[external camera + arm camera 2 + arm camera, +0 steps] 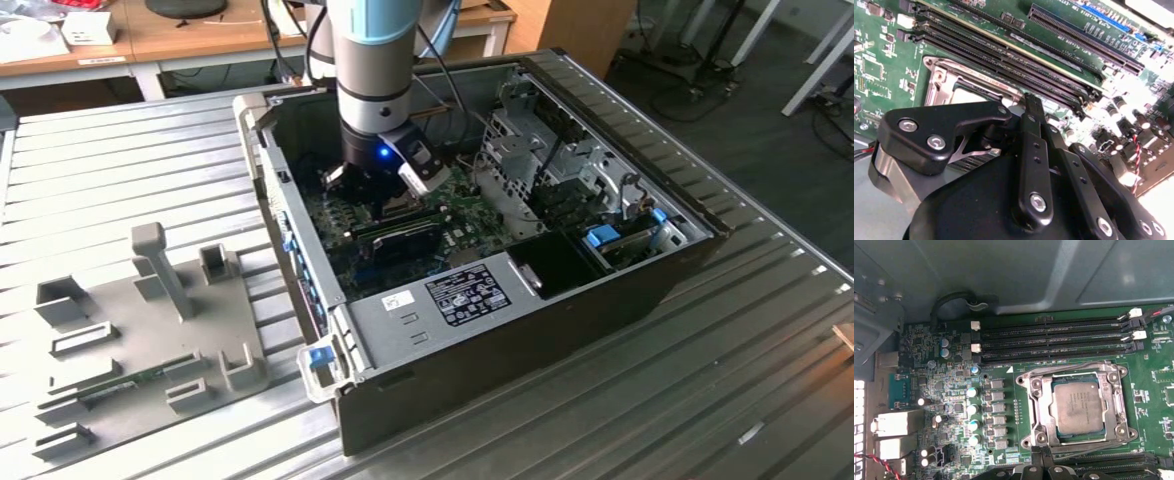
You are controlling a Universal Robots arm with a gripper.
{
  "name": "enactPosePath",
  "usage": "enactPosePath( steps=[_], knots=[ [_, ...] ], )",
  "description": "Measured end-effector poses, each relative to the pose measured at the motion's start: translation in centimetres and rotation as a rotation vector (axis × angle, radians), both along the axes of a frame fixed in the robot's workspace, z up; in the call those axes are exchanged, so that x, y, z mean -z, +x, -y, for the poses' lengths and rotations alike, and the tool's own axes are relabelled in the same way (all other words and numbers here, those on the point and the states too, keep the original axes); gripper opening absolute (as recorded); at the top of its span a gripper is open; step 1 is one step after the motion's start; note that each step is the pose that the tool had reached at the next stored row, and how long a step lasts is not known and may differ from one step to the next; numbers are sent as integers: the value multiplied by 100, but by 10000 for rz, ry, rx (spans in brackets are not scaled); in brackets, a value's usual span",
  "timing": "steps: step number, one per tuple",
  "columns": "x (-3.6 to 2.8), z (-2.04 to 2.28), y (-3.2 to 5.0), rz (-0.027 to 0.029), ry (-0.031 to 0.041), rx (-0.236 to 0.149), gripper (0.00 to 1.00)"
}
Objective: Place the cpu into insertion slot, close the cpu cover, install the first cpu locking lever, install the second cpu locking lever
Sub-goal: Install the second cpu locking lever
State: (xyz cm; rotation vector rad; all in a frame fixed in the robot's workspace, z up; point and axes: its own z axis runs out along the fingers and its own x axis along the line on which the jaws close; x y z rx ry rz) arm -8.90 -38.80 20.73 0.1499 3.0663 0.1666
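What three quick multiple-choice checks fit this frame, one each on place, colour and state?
1. Where is the end effector?
A. Over the grey fixture plate
B. Inside the open computer case, low over the board
C. Out on the ribbed table

2. What colour is the circuit board?
A. Blue
B. Red
C. Green

3. What state is the cpu in?
A. Lying face up in the insertion slot
B. Held clear of the board
C. Lying on the fixture plate

Key:
1. B, since the exterior view shows the arm reaching down into the case.
2. C, since both wrist views show a green board.
3. A, since the first wrist view shows it sitting within the socket's metal rim.
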Motion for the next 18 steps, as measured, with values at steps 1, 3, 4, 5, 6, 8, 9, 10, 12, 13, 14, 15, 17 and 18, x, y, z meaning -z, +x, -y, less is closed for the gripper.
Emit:
enactPosePath(
  steps=[1, 3, 4, 5, 6, 8, 9, 10, 12, 13, 14, 15, 17, 18],
  knots=[
    [0, -2, 0, 0, 0, 0, 10],
    [1, -19, -3, 0, -1, 0, 10],
    [1, -21, -3, 0, 0, 0, 10],
    [1, -23, -3, 0, 0, 0, 10],
    [2, -24, -3, 0, 0, 0, 10],
    [2, -28, -4, 0, 0, 0, 10],
    [2, -30, -4, 0, 0, 0, 10],
    [2, -32, -4, 0, 0, 0, 10],
    [2, -36, -5, 0, 0, 0, 10],
    [2, -38, -5, 0, 0, 0, 10],
    [3, -47, -6, 0, 0, -1, 10],
    [3, -54, -7, -1, -1, 0, 10],
    [3, -57, -7, 0, 0, 0, 10],
    [3, -58, -7, 0, 0, 0, 10]
  ],
)
